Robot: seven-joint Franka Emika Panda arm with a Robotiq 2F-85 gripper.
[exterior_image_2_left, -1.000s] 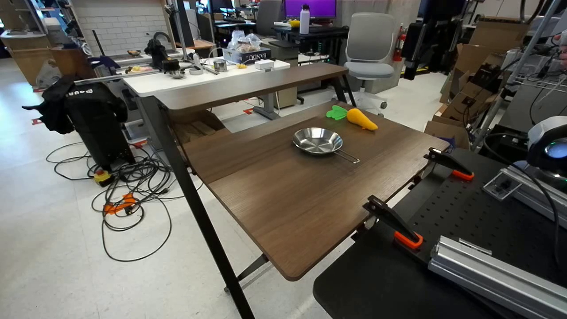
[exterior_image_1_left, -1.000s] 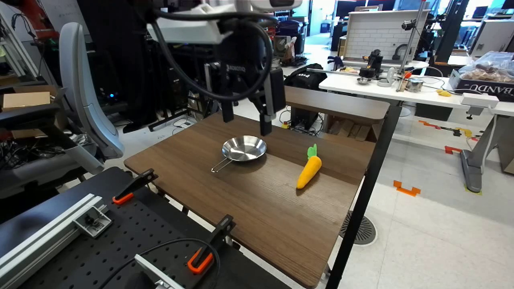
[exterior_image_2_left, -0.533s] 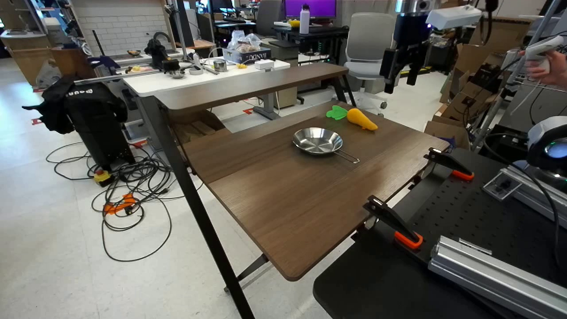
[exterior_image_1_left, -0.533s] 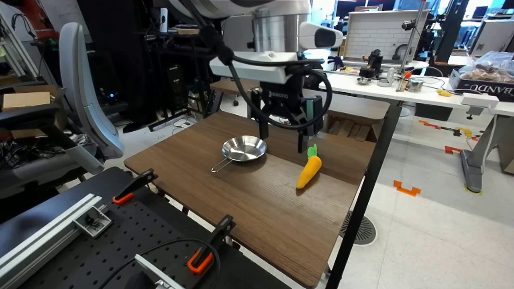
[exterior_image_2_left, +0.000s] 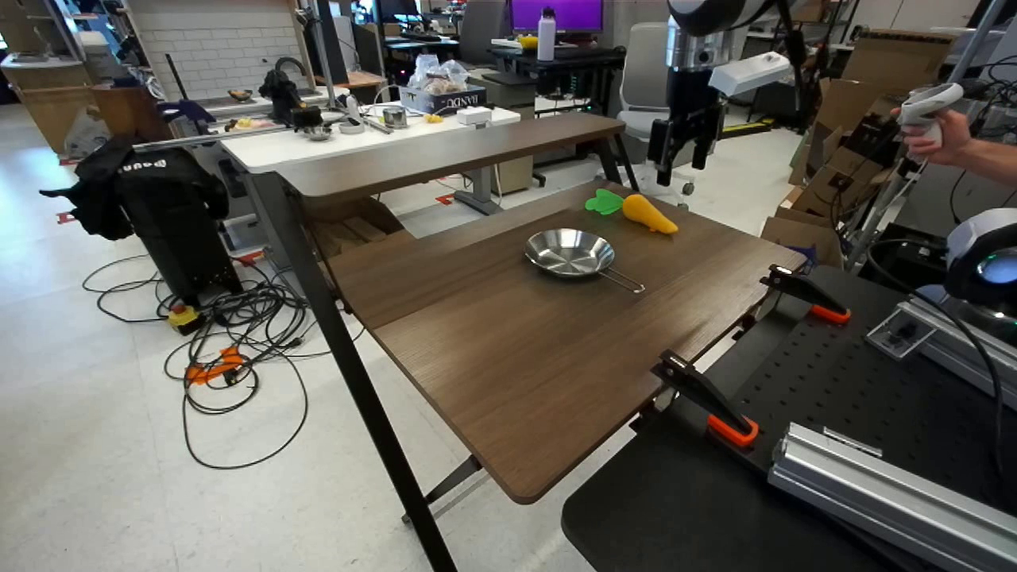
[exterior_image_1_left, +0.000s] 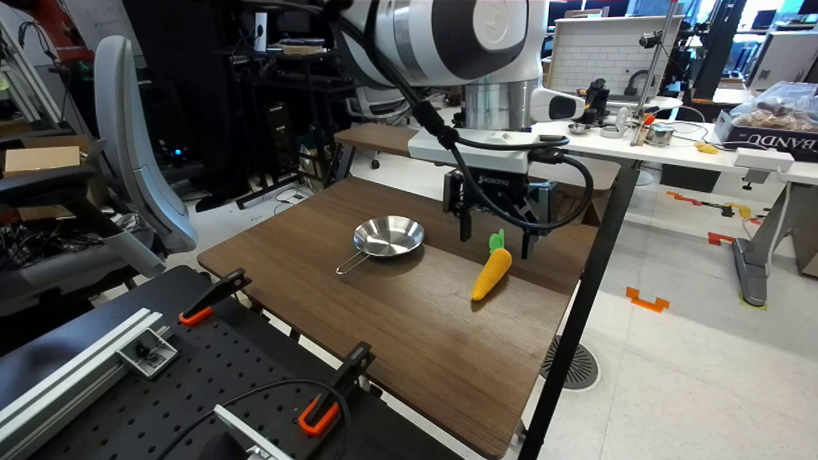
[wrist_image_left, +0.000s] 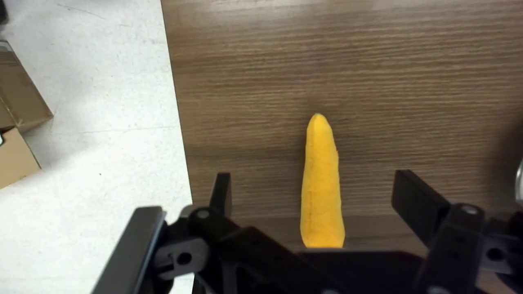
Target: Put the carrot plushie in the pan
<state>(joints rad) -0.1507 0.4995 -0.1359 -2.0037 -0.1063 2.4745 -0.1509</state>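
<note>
A black two-fingered gripper (exterior_image_1_left: 496, 239) hangs over a brown wooden table (exterior_image_1_left: 409, 319), its fingers (exterior_image_1_left: 465, 227) spread wide apart and holding nothing. Below it, the carrot plushie (wrist_image_left: 322, 192), a yellow toy with green leaves, lies on its side on the tabletop. In the wrist view the toy's long axis runs up the picture, through the gap between the two fingers, one to each side and neither touching it; the tapered tip points away from the gripper's body, which hides the leaves. So the fingers seem set to close across the carrot's width, and little turning should be needed. In an exterior view the fingertips appear nearer the leafy end than the tip, so the next move probably calls for going down, perhaps with a small shift toward the thick body. How high the fingertips are above the toy is hard to judge. The pan (exterior_image_2_left: 570, 253), round, shallow and silver, sits on the same table near the carrot but apart from it, its thin wire handle pointing toward the table edge beside a perforated black board (exterior_image_2_left: 874, 373). It is empty.
</note>
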